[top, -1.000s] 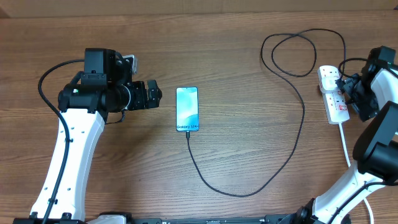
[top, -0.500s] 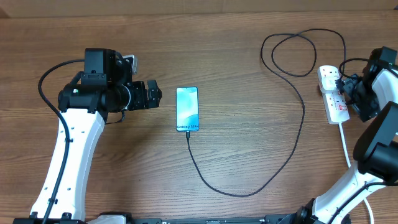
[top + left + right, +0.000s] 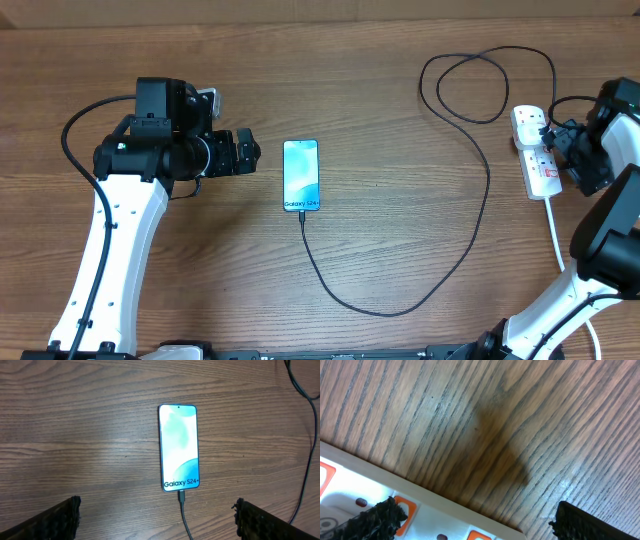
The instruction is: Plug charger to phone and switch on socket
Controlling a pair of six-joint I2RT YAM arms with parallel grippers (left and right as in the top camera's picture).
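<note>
Worktop (image 3: 400,60) mid-task: the left pincer (image 3: 250,156) stands wide and empty at centre left of the overhead frame, just beside the phone (image 3: 301,175). The phone lies flat with the charger (image 3: 183,510) seated in its lower edge. The limp cable loops right to the socket (image 3: 535,150) at the right edge, where the right pincer (image 3: 562,140) hovers, spread and holding nothing. The light strip may skid, and its small red switch likely wants a firm fingertip press, not a grip.
</note>
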